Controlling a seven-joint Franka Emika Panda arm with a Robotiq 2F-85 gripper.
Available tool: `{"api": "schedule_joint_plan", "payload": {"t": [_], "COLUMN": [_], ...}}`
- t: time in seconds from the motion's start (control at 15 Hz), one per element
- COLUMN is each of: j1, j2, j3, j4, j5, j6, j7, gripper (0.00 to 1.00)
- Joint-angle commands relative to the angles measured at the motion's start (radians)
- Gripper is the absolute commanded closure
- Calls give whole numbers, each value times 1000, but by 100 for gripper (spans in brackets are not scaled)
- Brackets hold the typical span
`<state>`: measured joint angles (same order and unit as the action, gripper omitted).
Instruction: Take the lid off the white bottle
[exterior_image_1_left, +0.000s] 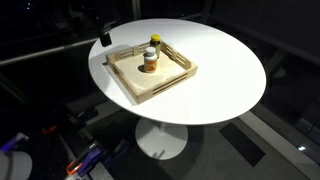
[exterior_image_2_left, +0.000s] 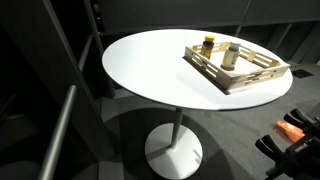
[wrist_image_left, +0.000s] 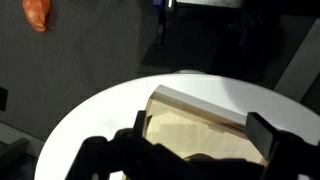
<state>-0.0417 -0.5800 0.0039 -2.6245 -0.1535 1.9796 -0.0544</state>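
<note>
My gripper (wrist_image_left: 188, 152): jaws apart, empty; wooden tray (wrist_image_left: 200, 115) ahead between them. White bottle (exterior_image_1_left: 149, 61) not yet between jaws. Likely light, slick, tippy; pinch lid (exterior_image_1_left: 149, 52) sides.

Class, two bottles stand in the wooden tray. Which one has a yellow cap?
The taller dark bottle, standing farther back in an exterior view. The short white bottle in front wears an orange band instead.

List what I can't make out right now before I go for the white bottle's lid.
- Wrist view: neither bottle shows; only the tray and the dark, blurred tool.
- Exterior view: the white bottle is too small to tell its lid type or seam.
- Label text: unreadable in every view.
</note>
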Motion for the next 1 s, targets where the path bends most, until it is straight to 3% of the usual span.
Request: {"api": "schedule_joint_plan", "payload": {"t": [0.0, 0.53, 0.93], "j1": [8, 14, 13], "j2": [0, 66, 202], "j3": [-7, 5, 5], "j4": [2, 61, 163], "j5": [-3, 0, 2], "j6": [-3, 15, 126], "j7": [3, 20, 47], "gripper": [0, 0, 0]}}
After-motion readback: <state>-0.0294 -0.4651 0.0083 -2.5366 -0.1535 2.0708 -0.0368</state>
